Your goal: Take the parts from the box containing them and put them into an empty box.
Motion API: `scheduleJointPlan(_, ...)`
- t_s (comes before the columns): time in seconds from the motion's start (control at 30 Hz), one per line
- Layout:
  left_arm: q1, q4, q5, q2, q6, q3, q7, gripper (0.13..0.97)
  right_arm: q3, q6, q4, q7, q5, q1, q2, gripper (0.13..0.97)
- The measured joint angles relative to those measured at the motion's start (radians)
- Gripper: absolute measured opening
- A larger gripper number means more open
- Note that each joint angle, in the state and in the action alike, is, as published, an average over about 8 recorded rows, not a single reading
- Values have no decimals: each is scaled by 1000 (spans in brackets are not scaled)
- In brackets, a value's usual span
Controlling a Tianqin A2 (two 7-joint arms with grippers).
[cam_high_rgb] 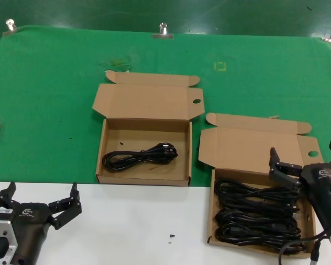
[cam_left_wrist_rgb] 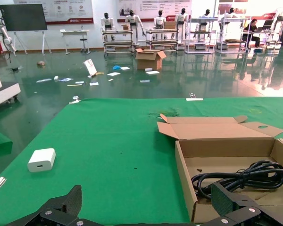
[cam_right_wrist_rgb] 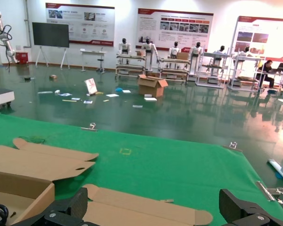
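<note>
Hovering spread-fingered over the shallow brown cardboard box of coiled black power cables, the right gripper likely must descend and grasp one — left gripper idles, released.

Even, bright overhead light across the green mat; shadows soft and short, a thin dark band inside the near wall of the box ahead of the left gripper; black cables under the right gripper read as near-solid dark, little detail between strands; head view sharp, no motion blur; white table edge beside the left gripper bright but not blown out; wrist views show strong sheen and reflections on the hall floor far beyond the fingers; fingertips close to the lens look soft; background posters legible, slightly hazy.
</note>
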Motion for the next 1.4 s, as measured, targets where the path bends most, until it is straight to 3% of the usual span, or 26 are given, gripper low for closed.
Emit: scheduleJointPlan(1.4,0,0,0,0,0,0,0,966,0,0,0,0,0,0,0,966)
